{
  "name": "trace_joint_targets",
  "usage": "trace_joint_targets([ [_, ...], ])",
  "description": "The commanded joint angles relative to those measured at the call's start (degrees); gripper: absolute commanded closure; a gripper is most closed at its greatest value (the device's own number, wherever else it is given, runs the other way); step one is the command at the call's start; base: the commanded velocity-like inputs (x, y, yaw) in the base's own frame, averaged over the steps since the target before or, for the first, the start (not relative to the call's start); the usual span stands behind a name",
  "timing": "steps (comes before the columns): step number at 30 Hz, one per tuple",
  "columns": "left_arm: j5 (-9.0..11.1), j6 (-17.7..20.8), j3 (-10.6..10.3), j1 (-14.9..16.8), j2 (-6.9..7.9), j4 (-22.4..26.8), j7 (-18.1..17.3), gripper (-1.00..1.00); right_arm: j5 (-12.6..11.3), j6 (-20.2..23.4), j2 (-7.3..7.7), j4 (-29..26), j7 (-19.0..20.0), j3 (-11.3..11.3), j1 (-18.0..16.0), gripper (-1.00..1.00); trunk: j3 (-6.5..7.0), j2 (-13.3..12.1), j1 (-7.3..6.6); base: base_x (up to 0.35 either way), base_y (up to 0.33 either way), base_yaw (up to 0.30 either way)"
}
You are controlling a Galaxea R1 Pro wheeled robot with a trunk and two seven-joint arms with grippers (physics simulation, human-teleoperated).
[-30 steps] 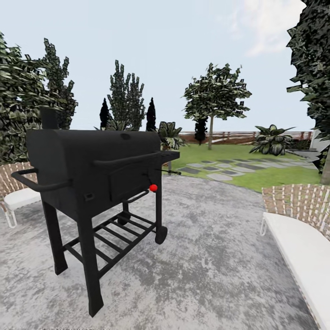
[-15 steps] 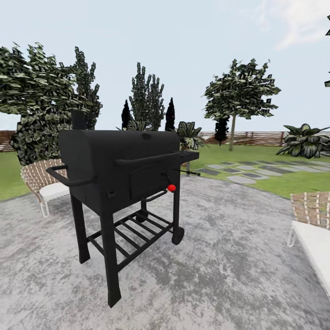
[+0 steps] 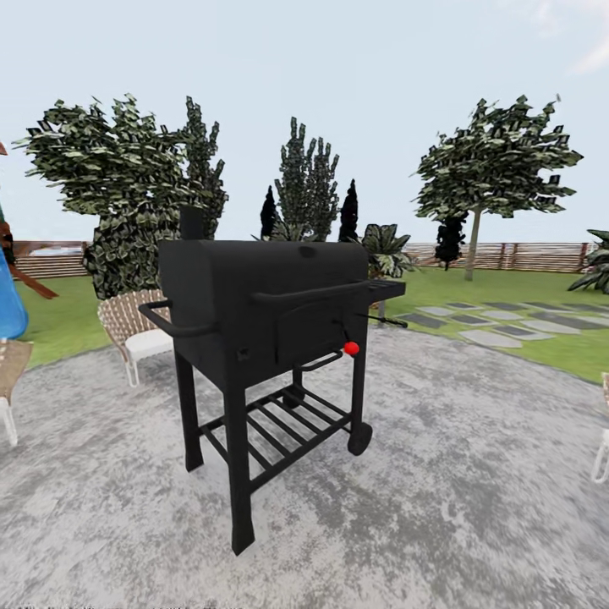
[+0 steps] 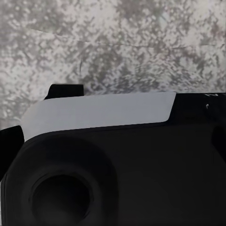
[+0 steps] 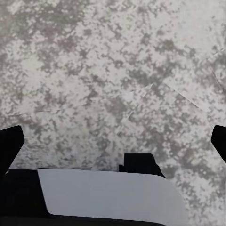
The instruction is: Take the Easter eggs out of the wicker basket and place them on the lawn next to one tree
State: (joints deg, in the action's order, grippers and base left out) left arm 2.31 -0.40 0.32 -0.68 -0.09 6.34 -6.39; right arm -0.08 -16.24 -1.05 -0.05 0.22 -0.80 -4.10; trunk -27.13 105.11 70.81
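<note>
Black and boxy, a barbecue grill (image 3: 275, 338) stands on a mottled grey stone patio (image 3: 440, 491), a wicker chair (image 3: 135, 330) just behind it. Beyond the paving lies the lawn (image 3: 507, 283) with stepping stones (image 3: 507, 321), a slim-trunked tree (image 3: 495, 173) and the slatted fence (image 3: 524, 254). Both wrist views look down on grey paving past dark robot parts; whether either gripper is spread or pressed together, I cannot tell.

cut off: chair (image 3: 602, 440) right edge, chair (image 3: 10, 381) left edge | hidden: chair (image 3: 135, 326) partly behind grill (image 3: 262, 338)
</note>
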Motion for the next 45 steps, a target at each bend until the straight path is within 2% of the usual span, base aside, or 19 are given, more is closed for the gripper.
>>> trace_joint_targets([
  [1,0.23,-0.04,0.03,-0.03,0.00,0.08,-0.17,-1.00,-0.01,-0.20,0.01,0.05,0.02,-0.08,-0.04,-1.00,-0.05,0.03,0.00,0.000,0.000,0.100],
  [8,0.23,-0.04,0.03,-0.03,0.00,0.08,-0.20,-1.00,-0.01,-0.20,0.11,0.05,0.04,-0.08,-0.04,-1.00,0.06,0.03,0.00,0.000,0.000,-0.069],
  [38,0.23,-0.04,0.03,-0.03,0.00,0.08,-0.20,-1.00,-0.01,-0.20,0.12,0.05,0.04,-0.08,-0.04,-1.00,1.18,0.03,0.00,0.000,0.000,-0.257],
  [45,0.23,-0.04,0.03,-0.03,0.00,0.08,-0.23,-1.00,0.04,-0.20,0.05,0.13,0.16,0.00,-0.04,-1.00,1.30,0.03,0.00,0.143,0.000,-0.082],
])
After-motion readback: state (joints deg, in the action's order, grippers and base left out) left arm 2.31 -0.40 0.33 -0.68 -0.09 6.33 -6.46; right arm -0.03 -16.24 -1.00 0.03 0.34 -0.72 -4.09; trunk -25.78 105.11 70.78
